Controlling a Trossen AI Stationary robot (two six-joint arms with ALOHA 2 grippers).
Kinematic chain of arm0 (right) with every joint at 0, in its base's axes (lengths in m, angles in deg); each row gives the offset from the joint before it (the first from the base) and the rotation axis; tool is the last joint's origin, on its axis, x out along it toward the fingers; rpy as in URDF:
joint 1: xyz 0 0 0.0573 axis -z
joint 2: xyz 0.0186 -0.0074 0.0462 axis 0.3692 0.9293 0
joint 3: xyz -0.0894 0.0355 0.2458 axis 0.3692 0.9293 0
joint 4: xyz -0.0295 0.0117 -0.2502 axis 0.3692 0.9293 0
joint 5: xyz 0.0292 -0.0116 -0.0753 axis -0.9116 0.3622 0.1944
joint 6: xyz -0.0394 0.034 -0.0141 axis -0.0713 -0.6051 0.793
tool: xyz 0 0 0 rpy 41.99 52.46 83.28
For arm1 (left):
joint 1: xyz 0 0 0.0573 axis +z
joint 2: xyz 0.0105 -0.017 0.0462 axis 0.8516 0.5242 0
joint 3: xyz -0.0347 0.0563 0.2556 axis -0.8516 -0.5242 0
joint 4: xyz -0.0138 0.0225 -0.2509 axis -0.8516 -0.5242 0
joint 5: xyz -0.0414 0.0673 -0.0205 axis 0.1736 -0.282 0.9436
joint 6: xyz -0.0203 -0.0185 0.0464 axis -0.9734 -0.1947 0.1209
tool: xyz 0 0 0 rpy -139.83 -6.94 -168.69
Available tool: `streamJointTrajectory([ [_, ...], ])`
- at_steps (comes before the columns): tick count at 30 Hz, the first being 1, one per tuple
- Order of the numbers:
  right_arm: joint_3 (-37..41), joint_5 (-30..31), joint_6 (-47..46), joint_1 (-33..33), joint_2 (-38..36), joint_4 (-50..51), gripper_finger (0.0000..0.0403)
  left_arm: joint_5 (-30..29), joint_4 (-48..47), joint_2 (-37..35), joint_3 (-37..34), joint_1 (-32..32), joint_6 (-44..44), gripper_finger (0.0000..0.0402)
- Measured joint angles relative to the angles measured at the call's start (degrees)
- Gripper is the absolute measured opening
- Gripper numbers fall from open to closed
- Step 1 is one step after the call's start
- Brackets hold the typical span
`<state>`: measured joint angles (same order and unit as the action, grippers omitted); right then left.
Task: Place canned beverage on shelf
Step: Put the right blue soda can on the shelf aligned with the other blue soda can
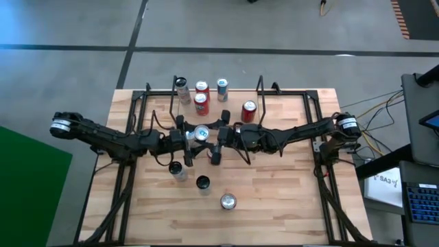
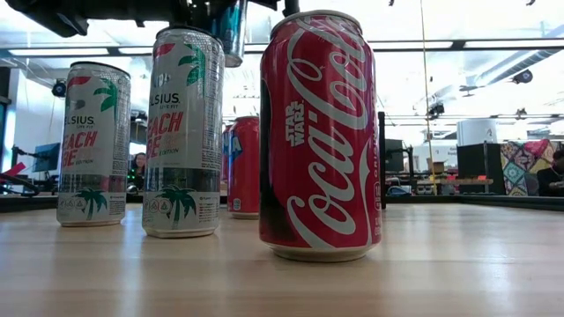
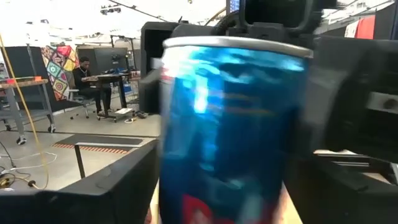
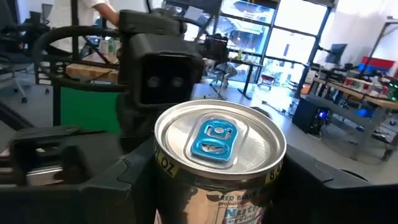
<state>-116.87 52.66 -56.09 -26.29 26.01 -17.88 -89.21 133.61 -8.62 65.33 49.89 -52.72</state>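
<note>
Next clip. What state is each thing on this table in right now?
Red Bull can: upright, lifted off the table, tab sealed, between both claws.
Left claw: at the can, mid-table.
Right claw: at the can, opposite side.
Coca-Cola can: upright on the table.
Celsius cans: upright on the table.
Back cans: upright.
Shelf: standing at the far side.

Lighting: bright, even, overhead. High view: table point(image 1: 274, 199) evenly lit, soft short shadows under arms and cans. Low view: ceiling strip lights point(image 2: 493, 42) blown out, background hazy and backlit; red can point(image 2: 319, 132) sharp, glossy highlight along side; far room soft. Left wrist view: blue can point(image 3: 230, 130) close, heavily blurred, bright glare streaks; room behind sharper. Right wrist view: can lid point(image 4: 219, 140) in focus, sheen on rim; windows point(image 4: 292, 25) overexposed.
</note>
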Motion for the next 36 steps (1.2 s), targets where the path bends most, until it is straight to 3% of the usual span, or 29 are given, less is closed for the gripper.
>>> streamJointTrajectory([
  [10,0.0,-0.7,-2.3,4.6,-4.5,8.6,0.0217,-0.5,-3.8,-4.3,0.0,1.8,2.5,0.0333],
  [23,0.6,-0.8,-6.9,13.9,-5.0,15.4,0.0217,0.2,-19.4,-17.8,0.0,3.3,6.4,0.0333],
  [28,2.6,-2.0,-8.6,15.5,-5.0,13.8,0.0217,0.1,-24.8,-22.7,0.0,3.4,6.6,0.0333],
  [36,10.1,-2.0,-10.2,18.2,-5.0,2.9,0.0217,0.0,-32.1,-29.2,-0.1,3.4,5.6,0.0333],
])
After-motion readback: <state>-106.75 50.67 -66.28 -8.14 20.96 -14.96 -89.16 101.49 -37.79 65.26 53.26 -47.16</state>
